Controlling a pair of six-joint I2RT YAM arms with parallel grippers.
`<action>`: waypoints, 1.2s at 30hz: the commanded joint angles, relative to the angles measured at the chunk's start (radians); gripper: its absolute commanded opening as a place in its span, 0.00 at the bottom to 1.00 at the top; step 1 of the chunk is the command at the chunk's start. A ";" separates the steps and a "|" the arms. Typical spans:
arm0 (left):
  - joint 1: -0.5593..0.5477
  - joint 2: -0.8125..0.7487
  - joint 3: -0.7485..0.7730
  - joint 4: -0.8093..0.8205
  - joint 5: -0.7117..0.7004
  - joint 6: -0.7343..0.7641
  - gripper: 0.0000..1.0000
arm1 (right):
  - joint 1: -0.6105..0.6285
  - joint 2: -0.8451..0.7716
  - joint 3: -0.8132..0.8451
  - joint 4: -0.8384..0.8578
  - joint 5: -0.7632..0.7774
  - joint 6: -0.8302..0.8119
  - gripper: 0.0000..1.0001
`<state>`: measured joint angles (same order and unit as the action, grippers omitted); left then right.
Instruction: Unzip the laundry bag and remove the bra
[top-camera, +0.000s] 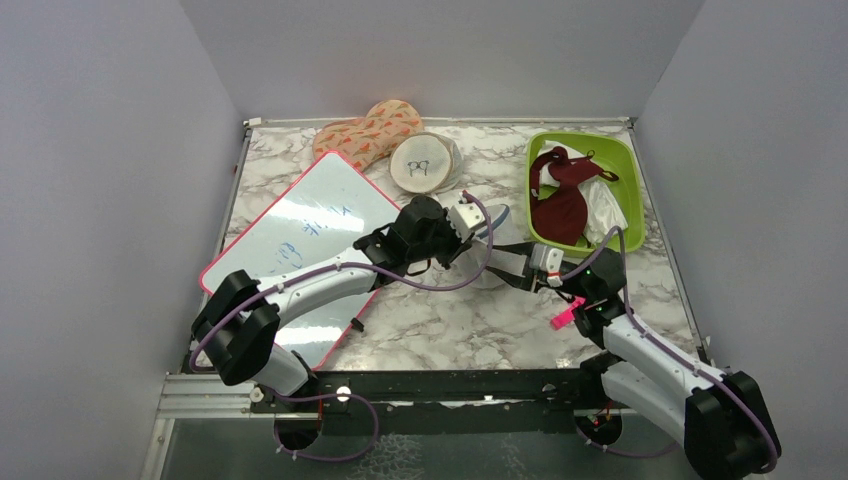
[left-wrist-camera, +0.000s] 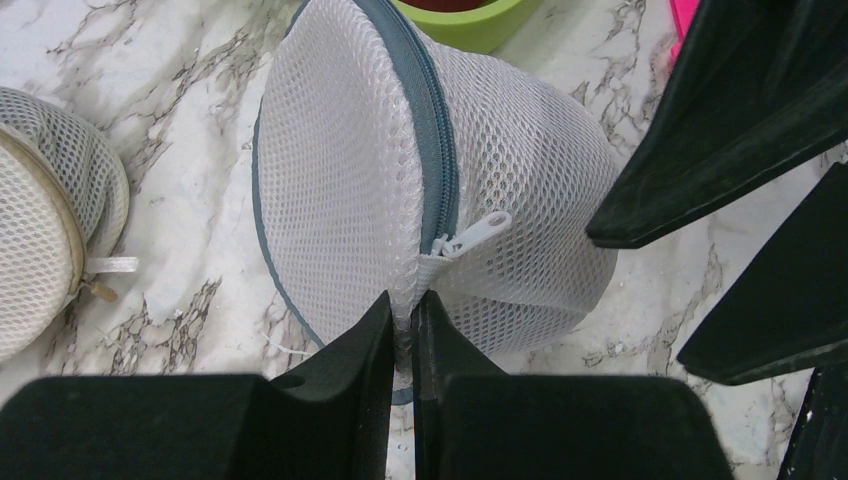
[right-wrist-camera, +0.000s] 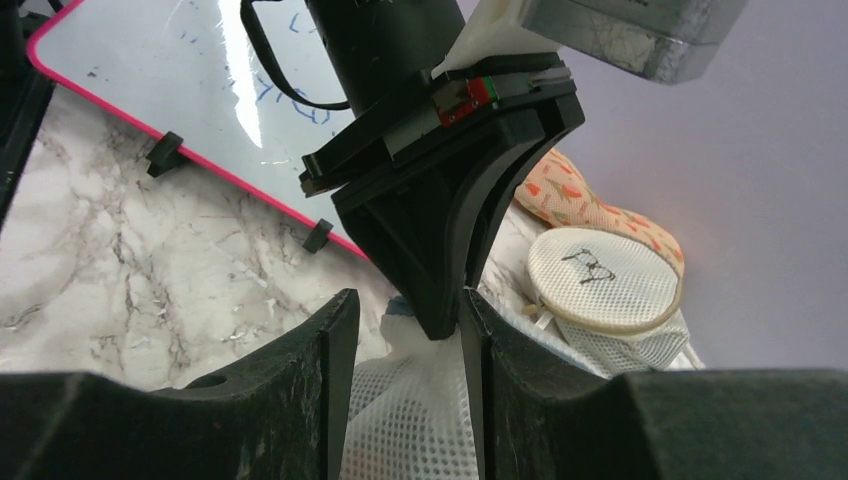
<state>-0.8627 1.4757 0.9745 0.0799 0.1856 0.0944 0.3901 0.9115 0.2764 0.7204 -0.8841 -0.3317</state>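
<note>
Left gripper (left-wrist-camera: 402, 320) pinches the white laundry bag (left-wrist-camera: 340, 170) just below its zip pull (left-wrist-camera: 478, 233), mid frame. Right gripper (left-wrist-camera: 635, 298) hangs spread apart at right; it should grab that pull and slide slowly. Bra hidden.

From above, the laundry bag (top-camera: 497, 214) near the middle of the desk (top-camera: 440, 320) is partly covered by the two hands; some of its pale mesh and blue band shows. In the left wrist view its near underside disappears behind the left hand (left-wrist-camera: 403, 305), and the mesh is too dense to tell what lies inside. Seen from its own wrist, the right hand (right-wrist-camera: 407, 300) has the picture's bottom edge cutting off much of the bag; whether it touches the mesh cannot be told. The green bin (left-wrist-camera: 470, 22) and the beige pouch (left-wrist-camera: 45, 240) are cut off by the left wrist picture's edges. The blue writing on the whiteboard (top-camera: 300, 225) is too small to read.
</note>
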 joint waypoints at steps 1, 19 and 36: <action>0.002 0.002 0.033 0.000 0.059 -0.023 0.00 | 0.029 0.046 0.048 0.046 0.096 -0.099 0.40; 0.018 -0.015 0.035 0.003 0.079 -0.032 0.00 | 0.038 0.124 0.063 -0.036 0.176 -0.193 0.27; 0.021 -0.008 0.036 0.004 0.102 -0.041 0.00 | 0.038 0.204 0.059 0.059 0.185 -0.152 0.19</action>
<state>-0.8440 1.4757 0.9745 0.0731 0.2386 0.0719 0.4202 1.1000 0.3336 0.7284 -0.7376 -0.5007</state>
